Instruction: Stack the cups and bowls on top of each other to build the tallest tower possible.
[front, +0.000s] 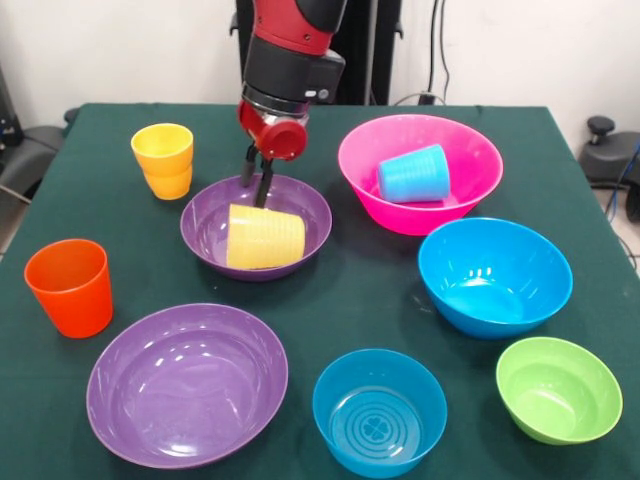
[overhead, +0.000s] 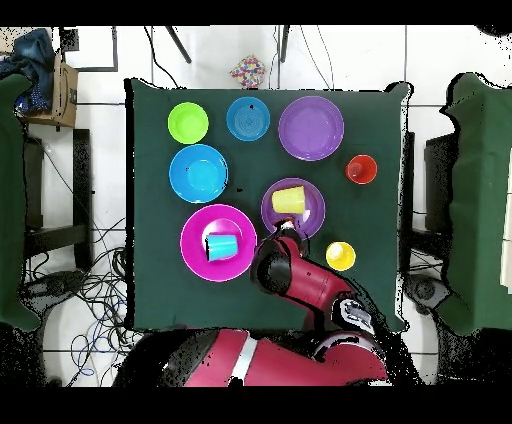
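Green cloth covers the table (front: 360, 270), and cups and bowls are spread across it. A red and black robot arm (front: 292, 50) reaches down from the far side. Its gripper (front: 258, 182) hangs inside a purple bowl (front: 205, 232) near the table's middle, with the two dark fingers fully open, just behind a pale yellow ribbed cup (front: 264, 238). Whether the fingers touch the cup's far end, the front view does not make clear. The ribbed cup lies on its side in that bowl.

To the right of it in the front view, a big pink bowl (front: 470, 165) holds a light blue cup (front: 413, 174), also lying on its side. Nearer the camera on that side sit a big blue bowl (front: 495, 275) and a small green bowl (front: 558, 388). A small blue bowl (front: 379, 411) stands at the near edge, with a second purple bowl (front: 187, 384) to its left. An orange cup (front: 70, 287) stands upright by the left edge. Farther back on the left, an amber-yellow cup stands upright.

From overhead, the arm crosses from the bottom and hides the gripper; the ribbed cup shows in the purple bowl above it.
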